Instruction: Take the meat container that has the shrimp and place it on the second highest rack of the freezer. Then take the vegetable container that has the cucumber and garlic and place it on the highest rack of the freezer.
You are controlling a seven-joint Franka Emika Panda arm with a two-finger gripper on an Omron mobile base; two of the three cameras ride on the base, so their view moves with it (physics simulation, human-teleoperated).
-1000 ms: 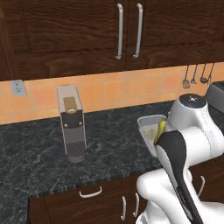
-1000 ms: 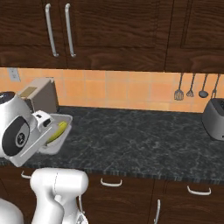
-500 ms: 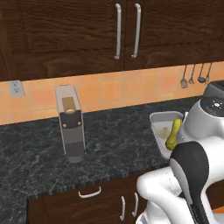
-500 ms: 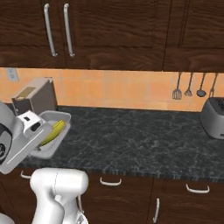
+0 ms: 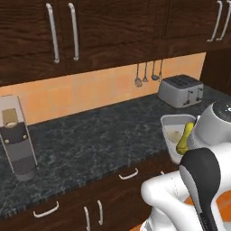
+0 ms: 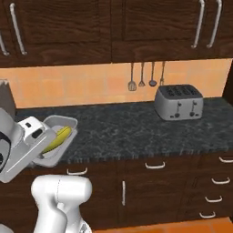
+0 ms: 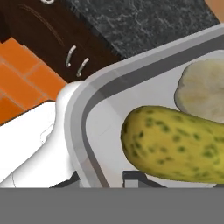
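Observation:
My gripper (image 6: 44, 138) is shut on the rim of the grey vegetable container (image 5: 171, 124), carrying it in the air by the counter's front edge. In the container lie the yellow-green cucumber (image 5: 184, 138) and the pale garlic (image 5: 173, 135). The right base view shows the container (image 6: 59, 122) tilted in front of my wrist, with the cucumber (image 6: 57, 138) inside. Up close in the hand view are the speckled cucumber (image 7: 175, 142), the garlic (image 7: 203, 89), the container's rim (image 7: 81, 124) and both dark fingertips (image 7: 134, 178). The freezer and the shrimp are out of view.
A silver toaster (image 5: 181, 90) (image 6: 178, 102) stands at the back of the black counter (image 6: 136, 125), under hanging utensils (image 6: 142, 74). A tall grey appliance (image 5: 16, 137) is on the left. Dark cabinets hang above; drawers (image 6: 214, 182) lie below.
The whole scene has slid left in both base views, so the base has moved; the toaster is now closer and central. The container stays in my gripper.

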